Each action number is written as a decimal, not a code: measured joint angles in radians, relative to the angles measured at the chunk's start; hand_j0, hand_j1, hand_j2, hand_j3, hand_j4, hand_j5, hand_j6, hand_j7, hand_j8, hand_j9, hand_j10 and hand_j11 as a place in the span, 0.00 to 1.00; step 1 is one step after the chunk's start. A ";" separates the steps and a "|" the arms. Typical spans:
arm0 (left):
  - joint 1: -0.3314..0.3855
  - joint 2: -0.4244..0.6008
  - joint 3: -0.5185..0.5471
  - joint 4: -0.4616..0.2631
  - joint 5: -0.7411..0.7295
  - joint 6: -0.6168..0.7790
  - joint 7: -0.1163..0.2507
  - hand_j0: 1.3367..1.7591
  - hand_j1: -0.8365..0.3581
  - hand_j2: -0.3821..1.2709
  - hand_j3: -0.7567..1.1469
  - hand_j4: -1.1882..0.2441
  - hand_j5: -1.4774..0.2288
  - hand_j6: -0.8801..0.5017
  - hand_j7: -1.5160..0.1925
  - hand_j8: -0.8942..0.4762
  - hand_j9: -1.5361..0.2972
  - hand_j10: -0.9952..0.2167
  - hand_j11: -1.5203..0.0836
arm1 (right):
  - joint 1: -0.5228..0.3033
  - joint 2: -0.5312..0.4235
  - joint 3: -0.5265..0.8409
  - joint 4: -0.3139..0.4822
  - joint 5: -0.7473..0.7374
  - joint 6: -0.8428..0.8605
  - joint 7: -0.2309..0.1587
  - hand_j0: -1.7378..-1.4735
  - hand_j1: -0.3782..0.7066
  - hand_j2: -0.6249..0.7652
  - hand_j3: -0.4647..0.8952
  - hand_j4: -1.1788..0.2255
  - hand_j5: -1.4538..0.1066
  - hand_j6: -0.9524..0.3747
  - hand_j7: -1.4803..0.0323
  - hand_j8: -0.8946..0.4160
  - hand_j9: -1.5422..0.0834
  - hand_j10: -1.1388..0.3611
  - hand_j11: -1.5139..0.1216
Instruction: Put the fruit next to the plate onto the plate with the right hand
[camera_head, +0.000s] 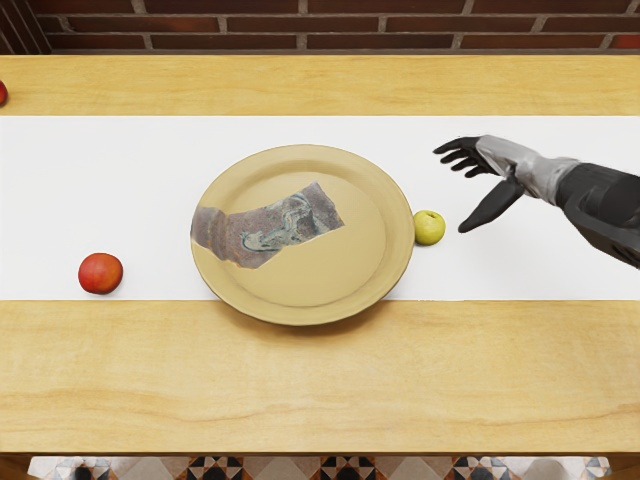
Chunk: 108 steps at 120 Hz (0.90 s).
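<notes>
The right hand is hovering over the white runner, to the right of the plate. Its fingers are spread wide and holding nothing, and the thumb is pointing down toward the tabletop. The green apple — the fruit the task is asking for — is sitting on the runner just beside the plate's right rim, touching it or nearly so. It is lying near the hand but apart from it, directly to the left of the thumb tip in the picture. No grasp is made yet, so the work appears to be at the reaching stage.

Several things could be going wrong from here. The apple is round and free to roll, so a finger arriving off-centre is likely to knock it away along the runner instead of closing around it. The rim is crowding the apple's left side — fingers coming down there may be striking the plate, shoving or tipping it. A shallow grip could be letting the fruit slip out during the lift over the rim. A red apple is lying well apart on the plate's far left side; it is the farther fruit, and reaching for it would be a mistake.
</notes>
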 joint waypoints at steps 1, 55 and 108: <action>0.000 0.000 0.000 0.000 0.000 0.000 0.000 0.76 0.75 0.26 0.40 0.66 0.68 0.46 0.70 0.47 0.66 0.62 0.75 | -0.003 0.003 -0.002 0.001 -0.006 -0.008 0.000 0.30 0.31 0.41 0.34 0.65 0.72 0.52 0.76 0.48 0.74 0.59 0.72; 0.000 0.000 0.000 0.000 0.000 0.000 0.000 0.76 0.75 0.26 0.40 0.66 0.68 0.46 0.70 0.47 0.66 0.62 0.75 | -0.079 0.058 -0.146 0.086 -0.186 -0.355 -0.011 0.30 0.40 0.40 0.34 0.60 0.65 0.46 0.69 0.42 0.68 0.53 0.66; 0.000 0.000 0.000 0.000 0.000 0.000 0.000 0.76 0.75 0.26 0.40 0.66 0.68 0.46 0.70 0.47 0.66 0.62 0.75 | -0.072 0.133 -0.196 0.049 -0.233 -0.405 -0.038 0.30 0.39 0.40 0.34 0.60 0.65 0.46 0.69 0.43 0.68 0.54 0.66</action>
